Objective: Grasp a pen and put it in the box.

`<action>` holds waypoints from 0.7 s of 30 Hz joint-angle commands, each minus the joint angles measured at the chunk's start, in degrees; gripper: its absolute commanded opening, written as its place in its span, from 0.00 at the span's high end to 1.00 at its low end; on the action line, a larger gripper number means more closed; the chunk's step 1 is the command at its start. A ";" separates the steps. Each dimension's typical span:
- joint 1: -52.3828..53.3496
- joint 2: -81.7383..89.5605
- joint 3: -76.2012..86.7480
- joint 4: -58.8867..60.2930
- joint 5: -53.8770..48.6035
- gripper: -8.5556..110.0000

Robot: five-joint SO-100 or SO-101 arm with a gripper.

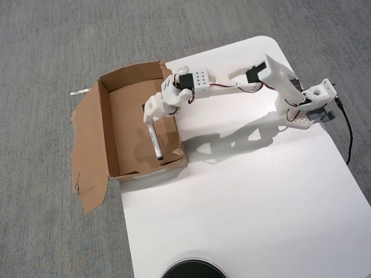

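In the overhead view the brown cardboard box (124, 136) lies open at the table's left edge, with a torn flap flattened out on the carpet. My white gripper (152, 113) hangs over the box's right half, shut on the upper part of the pen (155, 142). The pen is a slim white marker. It slants down inside the box, and its dark lower tip is close to the box floor near the front right corner. Its dark upper end pokes out past my fingers.
The white table (243, 197) carries the arm's base (307, 107) at its far right corner, where a black cable (348, 136) runs off the edge. A round black object (194, 270) shows at the bottom edge. Grey carpet (46, 52) surrounds the box.
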 commanded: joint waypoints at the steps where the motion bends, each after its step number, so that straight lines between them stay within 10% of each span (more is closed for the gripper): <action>1: -0.31 1.58 -1.71 0.09 0.22 0.82; 21: -1.27 18.98 -1.45 2.20 0.31 0.83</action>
